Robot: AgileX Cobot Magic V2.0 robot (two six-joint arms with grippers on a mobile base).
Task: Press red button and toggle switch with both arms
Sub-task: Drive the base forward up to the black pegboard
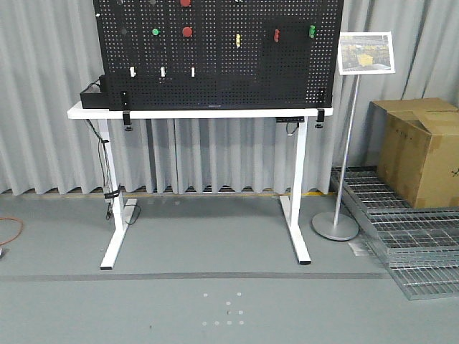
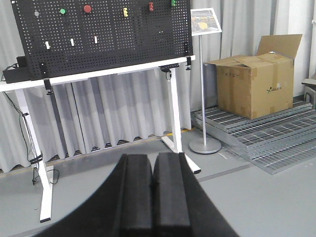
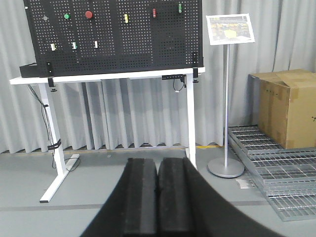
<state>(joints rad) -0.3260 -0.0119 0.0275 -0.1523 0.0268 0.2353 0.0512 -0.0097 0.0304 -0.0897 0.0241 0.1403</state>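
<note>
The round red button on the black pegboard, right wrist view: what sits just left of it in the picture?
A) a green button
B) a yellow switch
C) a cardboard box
A: a round green button sits beside the round red button at the same height.

Pleated grey curtains (image 1: 215,158) cover the back wall behind a white-framed table (image 1: 215,113) on a smooth grey floor (image 1: 215,244). To the right stand a slim sign stand (image 1: 346,143) (round metal base) and a cardboard box (image 1: 419,154) resting on metal grates (image 1: 409,236).
</note>
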